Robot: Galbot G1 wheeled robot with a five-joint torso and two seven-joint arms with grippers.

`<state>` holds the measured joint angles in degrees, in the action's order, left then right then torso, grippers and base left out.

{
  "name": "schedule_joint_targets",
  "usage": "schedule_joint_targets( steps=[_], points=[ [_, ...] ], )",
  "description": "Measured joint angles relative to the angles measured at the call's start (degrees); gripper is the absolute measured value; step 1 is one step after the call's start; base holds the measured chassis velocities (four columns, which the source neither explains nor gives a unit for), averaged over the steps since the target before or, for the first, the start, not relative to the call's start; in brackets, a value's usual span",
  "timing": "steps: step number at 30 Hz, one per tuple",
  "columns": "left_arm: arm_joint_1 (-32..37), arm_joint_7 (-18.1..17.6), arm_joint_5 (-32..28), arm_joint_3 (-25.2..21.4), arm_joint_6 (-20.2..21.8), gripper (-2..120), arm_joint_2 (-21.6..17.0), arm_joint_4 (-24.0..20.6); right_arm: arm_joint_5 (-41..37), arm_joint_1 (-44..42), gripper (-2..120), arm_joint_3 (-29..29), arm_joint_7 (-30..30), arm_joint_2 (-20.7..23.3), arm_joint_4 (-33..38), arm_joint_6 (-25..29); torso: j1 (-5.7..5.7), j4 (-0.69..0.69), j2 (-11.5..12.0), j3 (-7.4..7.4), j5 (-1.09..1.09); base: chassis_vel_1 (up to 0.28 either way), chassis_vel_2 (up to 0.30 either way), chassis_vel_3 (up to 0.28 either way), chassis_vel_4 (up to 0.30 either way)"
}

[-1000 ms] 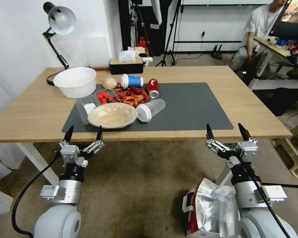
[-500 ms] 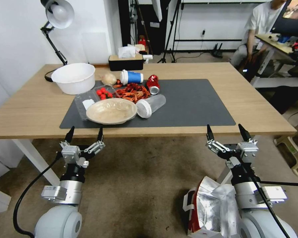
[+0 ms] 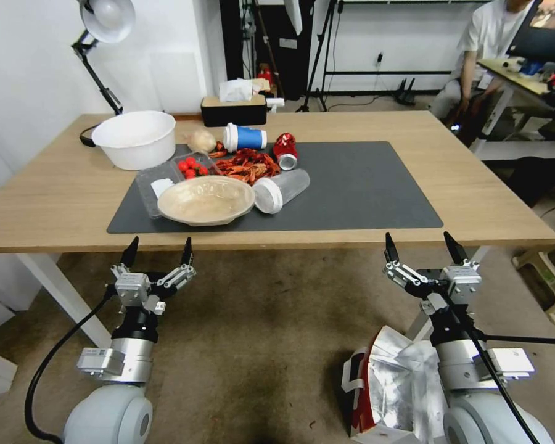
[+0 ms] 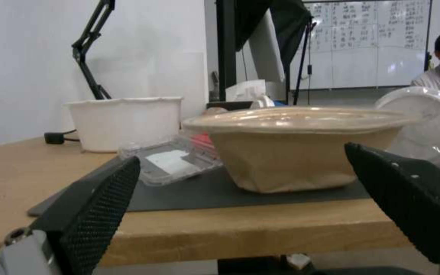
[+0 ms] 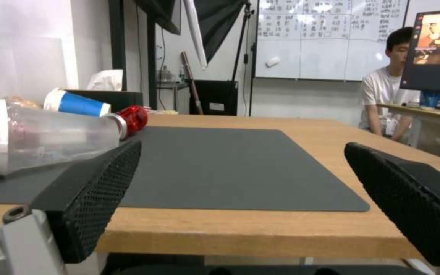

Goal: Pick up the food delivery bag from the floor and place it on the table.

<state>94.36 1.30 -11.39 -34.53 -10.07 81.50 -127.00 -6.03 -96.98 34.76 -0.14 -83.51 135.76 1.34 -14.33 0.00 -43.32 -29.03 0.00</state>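
From the head camera, the food delivery bag (image 3: 391, 388) sat on the floor (image 3: 259, 345), foil mouth open, partly hidden behind the right arm and cut off at the frame's lower edge. Both the left gripper (image 3: 157, 251) and right gripper (image 3: 420, 246) hung spread apart before the table (image 3: 475, 203).

The left wrist camera faced a tan bowl (image 4: 301, 147).

The right wrist camera faced the dark mat (image 5: 230, 168).

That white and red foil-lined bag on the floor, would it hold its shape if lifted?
Probably not: the white and red foil-lined delivery bag looks crumpled and open-topped, so it would likely sag. Its white strap handle seems limp. Its boxy base may keep it upright.
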Motion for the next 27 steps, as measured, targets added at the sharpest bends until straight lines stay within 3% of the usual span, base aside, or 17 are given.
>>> schedule_joint_targets(
  steps=[27],
  points=[
    [0.8,0.1,0.5,-0.2,0.5,100,0.1,-0.5,-0.1,-0.5,100,0.2,-0.2,-0.3,-0.2,0.9,2.70,0.00,6.7,4.02,0.00,0.000,0.000,0.000,0.000]
  ],
)
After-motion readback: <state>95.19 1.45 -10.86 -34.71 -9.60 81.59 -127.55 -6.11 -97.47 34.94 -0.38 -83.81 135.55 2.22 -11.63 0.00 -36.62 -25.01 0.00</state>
